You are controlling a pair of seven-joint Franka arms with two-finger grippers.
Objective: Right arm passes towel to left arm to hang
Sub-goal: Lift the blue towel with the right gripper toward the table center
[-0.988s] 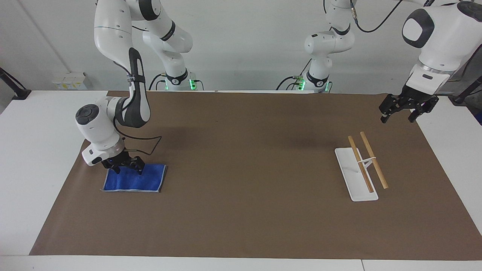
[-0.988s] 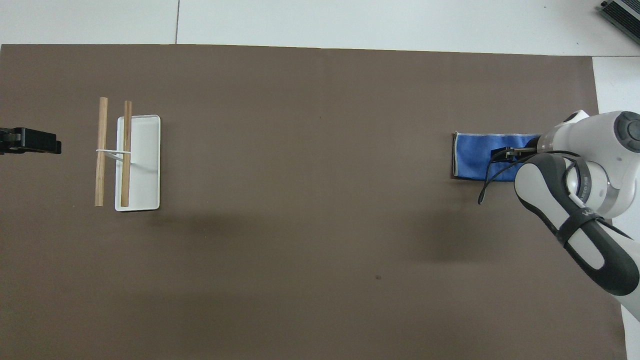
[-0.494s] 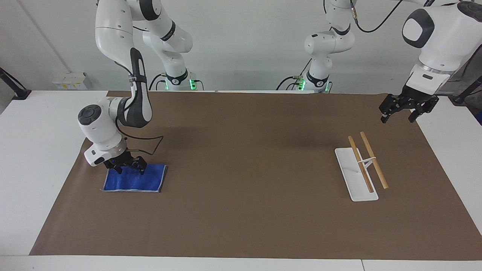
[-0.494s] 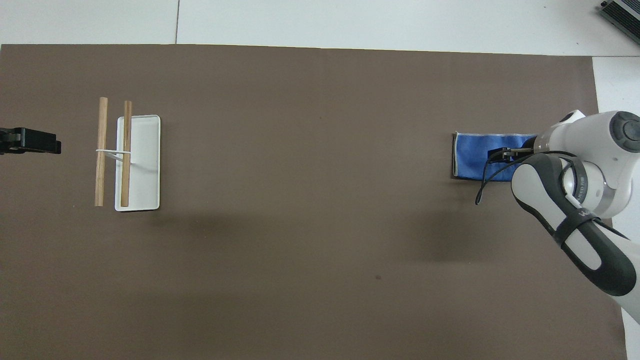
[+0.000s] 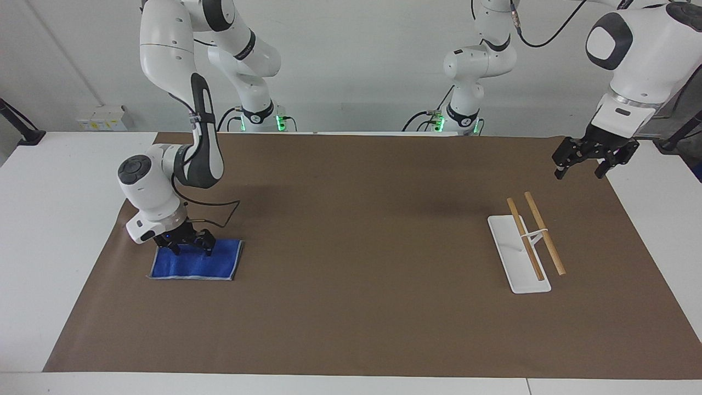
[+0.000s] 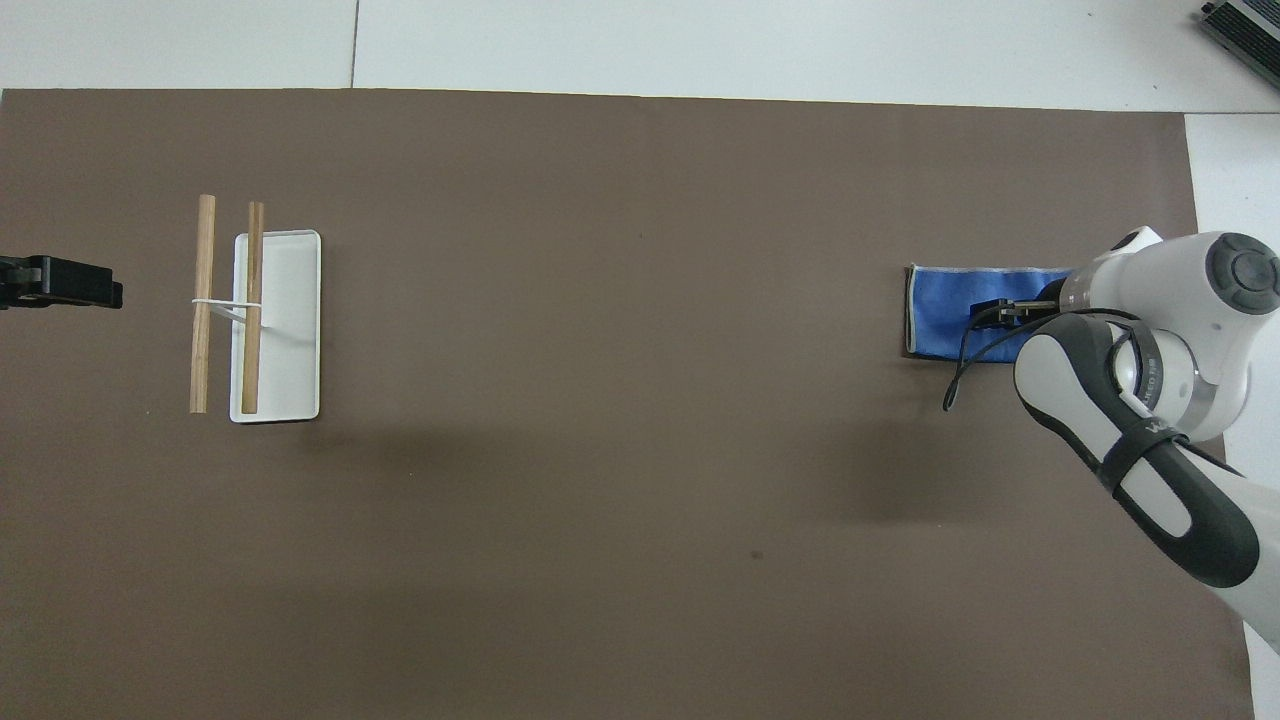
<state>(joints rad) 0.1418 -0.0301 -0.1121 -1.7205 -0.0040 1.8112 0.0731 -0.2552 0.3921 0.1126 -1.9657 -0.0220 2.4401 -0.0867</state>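
Right gripper (image 5: 191,248) sitting down at the towel (image 5: 194,265), jaws spread; left gripper (image 5: 585,164) hanging spread and empty.

The towel is lying flat on the brown mat (image 5: 356,230) toward the right arm's end of the table, and the right arm (image 5: 164,186) is bending down over it with its fingertips (image 5: 208,249) resting at the towel's middle (the cloth is not lifted off the mat). The left arm (image 5: 630,71) is waiting over the mat's corner at its own end, near the white rack (image 5: 518,252) with two wooden bars (image 5: 543,233), nothing between its fingers.
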